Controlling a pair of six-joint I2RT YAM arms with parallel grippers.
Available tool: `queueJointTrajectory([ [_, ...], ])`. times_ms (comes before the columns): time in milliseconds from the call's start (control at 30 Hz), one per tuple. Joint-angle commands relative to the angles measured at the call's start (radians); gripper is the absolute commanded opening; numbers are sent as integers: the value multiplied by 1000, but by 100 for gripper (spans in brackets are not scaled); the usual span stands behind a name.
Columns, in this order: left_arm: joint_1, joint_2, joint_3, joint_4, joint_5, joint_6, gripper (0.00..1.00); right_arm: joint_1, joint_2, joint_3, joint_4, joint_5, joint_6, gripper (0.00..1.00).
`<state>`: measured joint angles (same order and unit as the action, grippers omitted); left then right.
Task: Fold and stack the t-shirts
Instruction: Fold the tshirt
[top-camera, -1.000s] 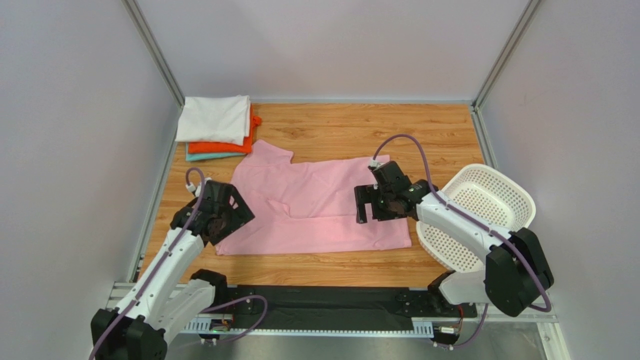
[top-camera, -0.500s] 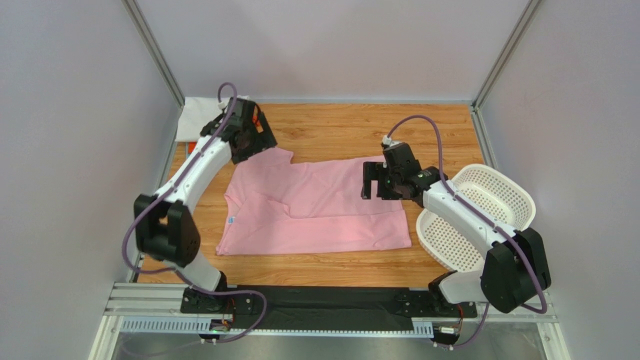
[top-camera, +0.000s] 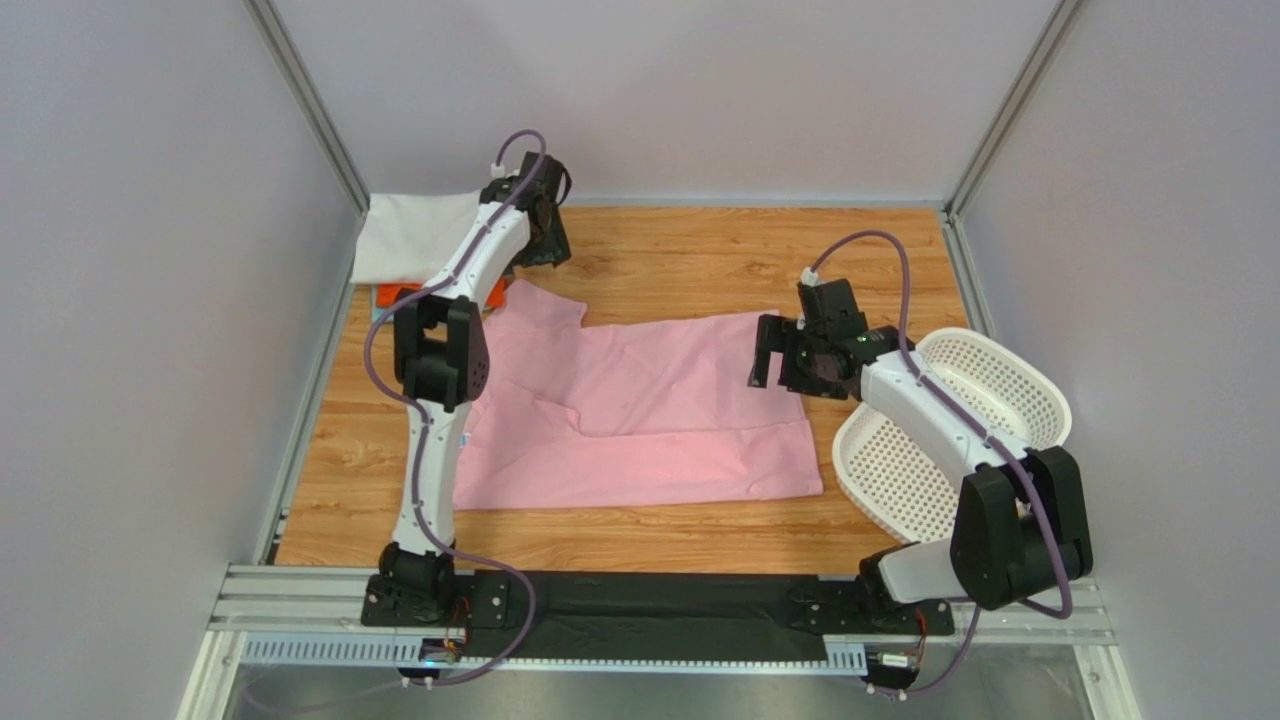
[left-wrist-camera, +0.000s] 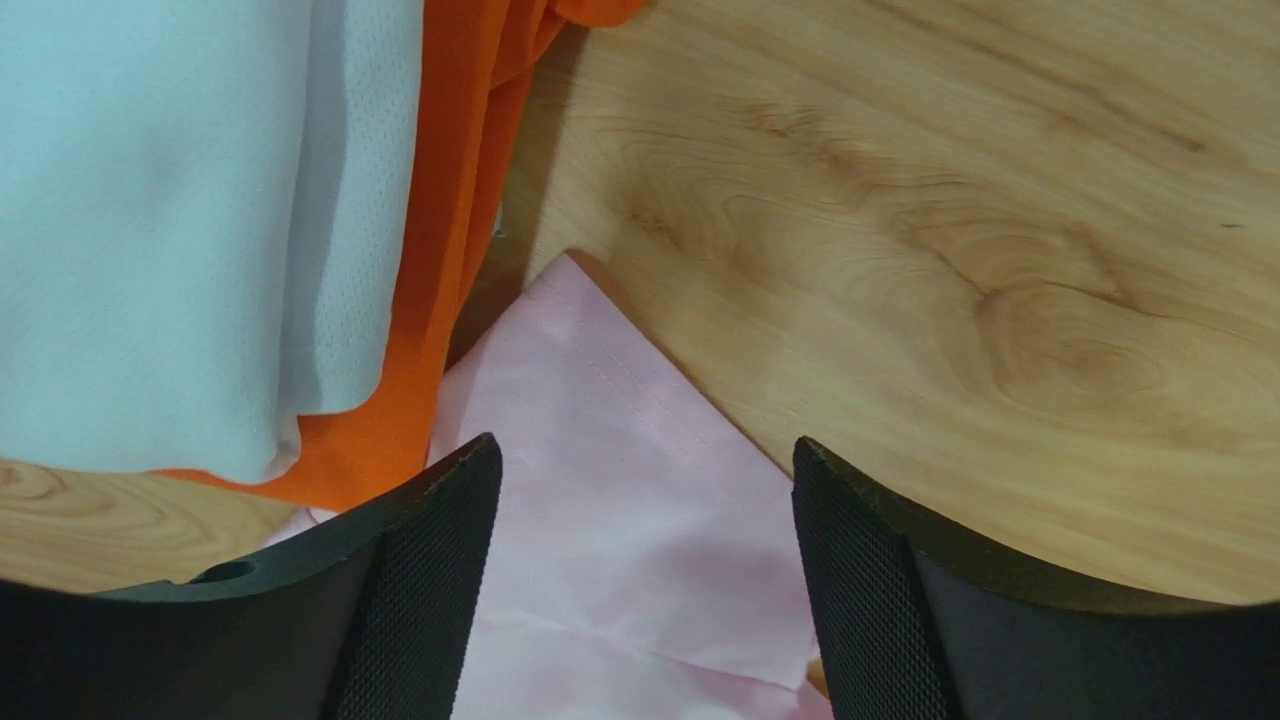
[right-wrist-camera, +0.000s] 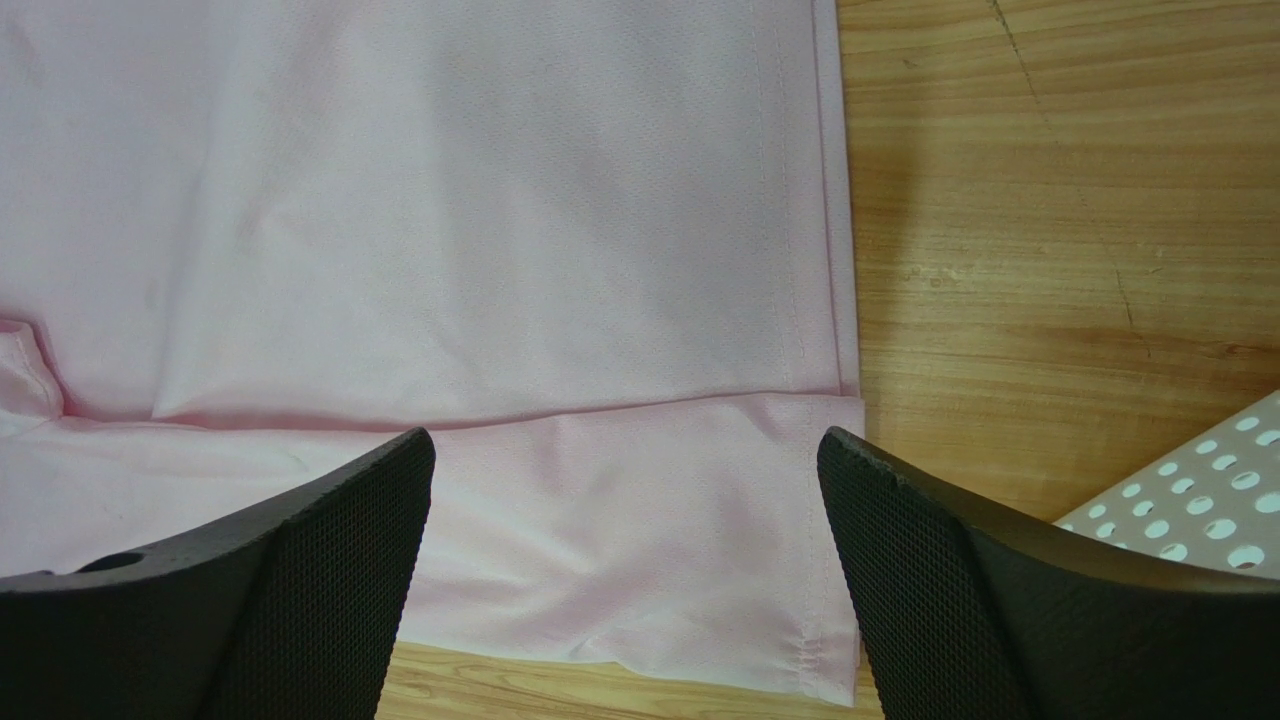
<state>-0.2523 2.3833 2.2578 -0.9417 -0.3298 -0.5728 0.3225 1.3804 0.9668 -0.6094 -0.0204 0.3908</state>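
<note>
The light pink t-shirt (top-camera: 639, 405) lies spread flat on the table, with its sleeve tip at the far left. My left gripper (top-camera: 529, 248) is open and empty above that sleeve tip (left-wrist-camera: 631, 510), beside the folded stack. The stack has the white shirt (top-camera: 413, 237) on top and the orange-red one (top-camera: 394, 296) under it; both also show in the left wrist view, white (left-wrist-camera: 166, 225) and orange-red (left-wrist-camera: 451, 225). The teal shirt is mostly hidden. My right gripper (top-camera: 778, 369) is open and empty above the pink shirt's right hem (right-wrist-camera: 676, 510).
The white perforated basket (top-camera: 1052, 405) lies tilted at the right edge of the table, close to my right arm; its rim shows in the right wrist view (right-wrist-camera: 1202, 495). Grey walls close in the table at the left, the back and the right.
My left arm has swung from the shirt's near-left edge out to the far-left sleeve by the stack. My right gripper has moved farther back and right along the hem. Both stay open.
</note>
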Motion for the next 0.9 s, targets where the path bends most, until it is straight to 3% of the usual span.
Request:
queueJointTrajectory([
  [0,10,27,40,-34,-74,28,77,-16,25,-2,30,-26,-20,100],
  [367,33,109,13,-19,-42,2,69,-39,49,-8,36,-44,-27,100],
  [567,35,129,-12,-14,32,-7,53,-42,55,-11,39,-58,-27,100],
  [867,35,102,-49,-39,0,-19,24,-51,54,0,48,-64,-24,100],
])
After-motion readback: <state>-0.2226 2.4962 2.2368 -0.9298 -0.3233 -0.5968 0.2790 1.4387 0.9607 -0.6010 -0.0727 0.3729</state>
